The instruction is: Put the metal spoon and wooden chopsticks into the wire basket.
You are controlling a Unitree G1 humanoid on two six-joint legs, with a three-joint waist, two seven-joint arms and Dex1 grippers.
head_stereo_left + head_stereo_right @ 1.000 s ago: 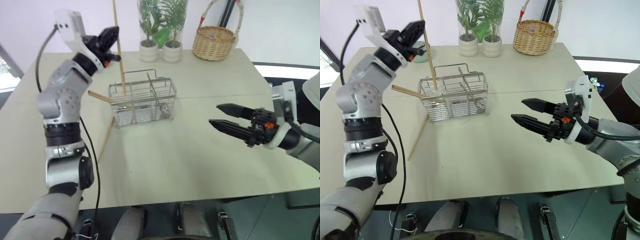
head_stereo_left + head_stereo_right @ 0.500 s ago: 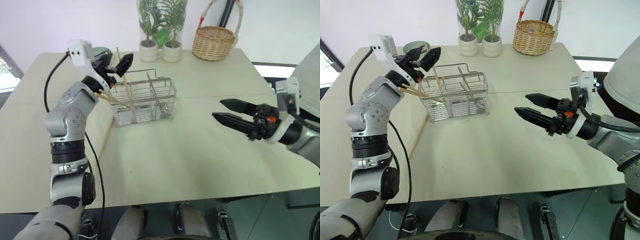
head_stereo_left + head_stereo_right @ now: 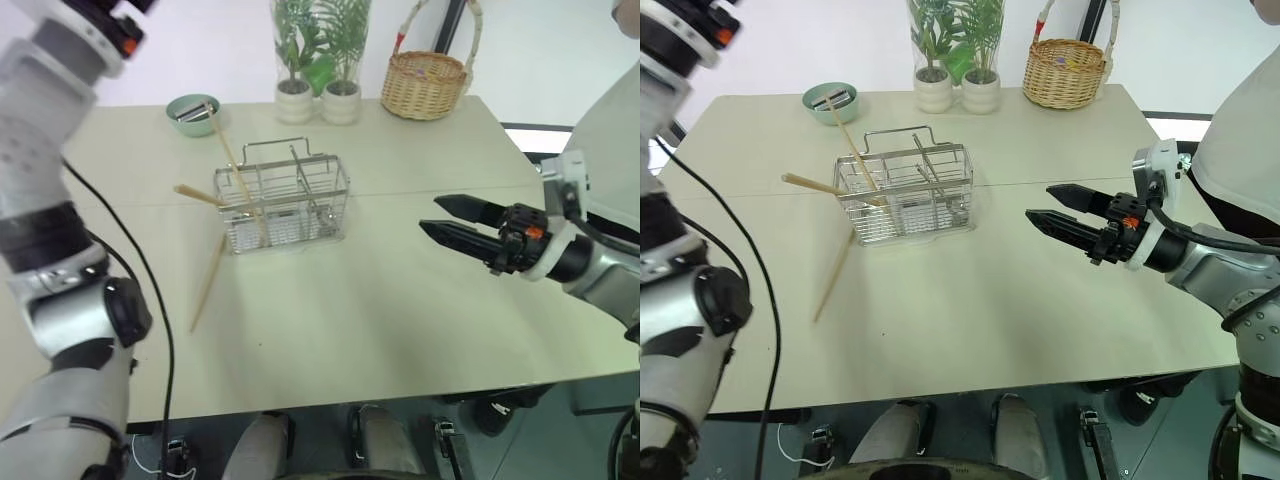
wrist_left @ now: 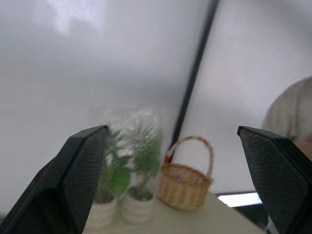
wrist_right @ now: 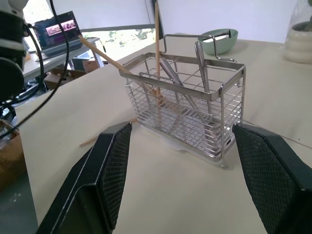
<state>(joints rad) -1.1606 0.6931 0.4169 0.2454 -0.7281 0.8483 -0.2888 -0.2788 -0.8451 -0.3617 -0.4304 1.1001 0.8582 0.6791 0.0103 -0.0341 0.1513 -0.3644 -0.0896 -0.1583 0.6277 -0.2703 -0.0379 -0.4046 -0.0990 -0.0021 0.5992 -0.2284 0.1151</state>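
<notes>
Chopsticks (image 3: 236,168) and spoon (image 5: 204,68) stand in my basket (image 3: 284,208); one stick (image 3: 209,281) lies on the table (image 3: 400,320); both grippers (image 4: 175,185) (image 3: 432,222) gape empty.

light: bright, even | shadows: soft | blur: left wrist view, background hazy

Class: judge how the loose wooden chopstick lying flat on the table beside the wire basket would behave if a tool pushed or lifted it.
The chopstick looks thin and straight, so probably stiff and light. Lying flat on the smooth table, it would likely slide or roll when pushed. Its slim shape hugging the surface may make it awkward to pinch.
</notes>
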